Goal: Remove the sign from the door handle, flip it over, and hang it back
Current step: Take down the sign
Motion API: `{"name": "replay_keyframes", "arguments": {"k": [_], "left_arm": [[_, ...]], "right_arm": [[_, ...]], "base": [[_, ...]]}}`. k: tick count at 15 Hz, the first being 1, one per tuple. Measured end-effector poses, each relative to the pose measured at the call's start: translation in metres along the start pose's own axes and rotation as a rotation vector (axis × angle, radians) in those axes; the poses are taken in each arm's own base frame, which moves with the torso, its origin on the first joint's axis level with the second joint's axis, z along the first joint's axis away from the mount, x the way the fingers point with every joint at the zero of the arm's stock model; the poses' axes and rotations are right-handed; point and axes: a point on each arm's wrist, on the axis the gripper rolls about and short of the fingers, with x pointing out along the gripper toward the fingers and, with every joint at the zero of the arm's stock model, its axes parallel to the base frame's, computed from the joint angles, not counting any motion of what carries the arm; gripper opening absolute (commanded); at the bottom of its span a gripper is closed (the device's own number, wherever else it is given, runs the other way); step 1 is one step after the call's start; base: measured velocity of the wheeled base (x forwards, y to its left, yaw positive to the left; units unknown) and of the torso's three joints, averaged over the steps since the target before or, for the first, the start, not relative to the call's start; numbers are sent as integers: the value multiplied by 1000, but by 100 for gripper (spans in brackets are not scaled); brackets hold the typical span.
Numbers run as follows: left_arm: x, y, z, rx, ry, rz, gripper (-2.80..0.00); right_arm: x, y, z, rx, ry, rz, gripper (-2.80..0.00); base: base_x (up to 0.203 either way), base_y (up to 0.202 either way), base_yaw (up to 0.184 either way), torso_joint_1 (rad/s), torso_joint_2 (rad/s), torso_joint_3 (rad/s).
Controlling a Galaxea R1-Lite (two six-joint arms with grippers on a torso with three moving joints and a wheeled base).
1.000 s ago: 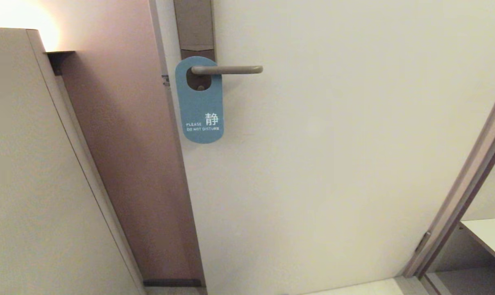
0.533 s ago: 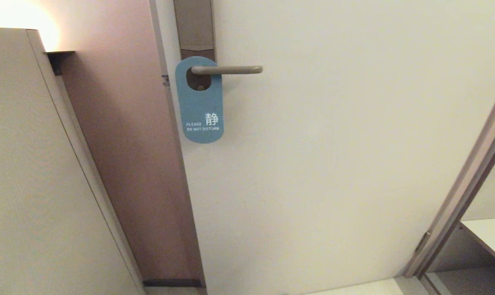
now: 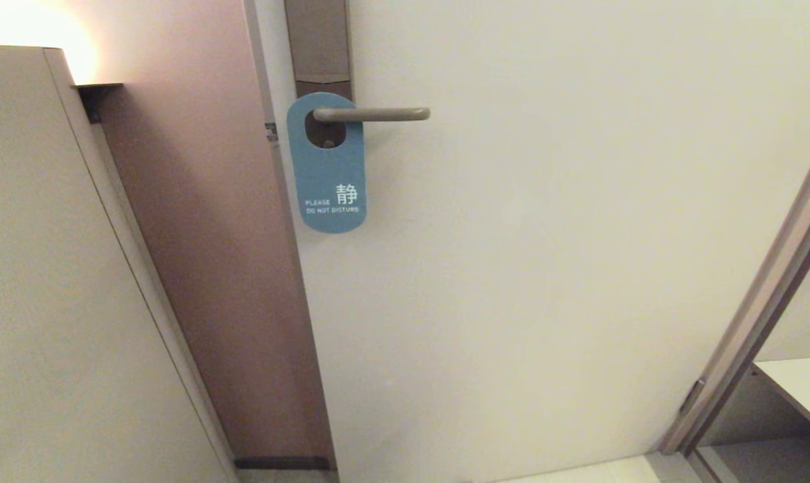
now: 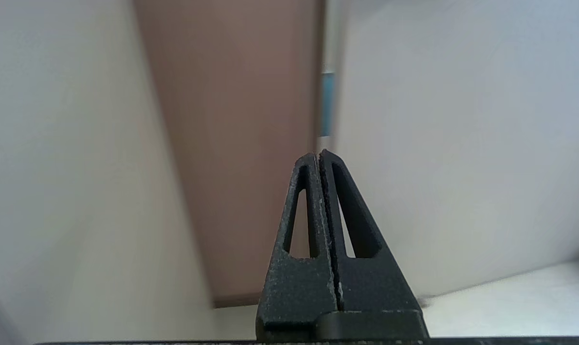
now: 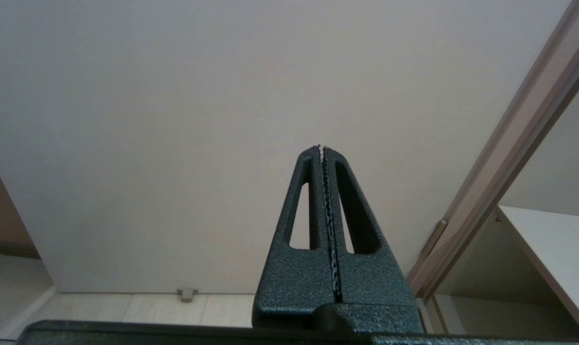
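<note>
The sign (image 3: 327,168) hangs on the door handle (image 3: 371,114) at its left end (by the backplate (image 3: 318,47)), flat vs. door (image 3: 546,235); wall (image 3: 197,235) to left.

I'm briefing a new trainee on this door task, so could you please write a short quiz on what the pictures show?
1. True or false: the sign hangs on the handle with its blue face out.
2. Which words show on the sign? A) PLEASE MAKE UP ROOM B) PLEASE DO NOT DISTURB C) no words
3. Fill in: the left tool and the right tool are both ____.

Key: 1 true. 2 B. 3 shut, and neither holds anything; neither shows in the head view.
</note>
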Motion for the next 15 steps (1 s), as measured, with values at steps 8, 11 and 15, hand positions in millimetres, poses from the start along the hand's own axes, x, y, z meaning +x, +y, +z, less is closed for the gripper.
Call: {"name": "replay_keyframes", "arguments": {"k": [8,11,15], "left_arm": [[53,-1,70,-138,43,-92,-280],[83,-3,86,-194,81,-114,-280],[128,-5,109,-224,84,-188,-280]], "right_arm": [[0,0,0,0,0,0,-280],[0,0,0,0,0,0,-280],[0,0,0,0,0,-1,-280]], "base": [[0,0,0,0,0,0],[0,0,0,0,0,0],[0,0,0,0,0,0]]}}
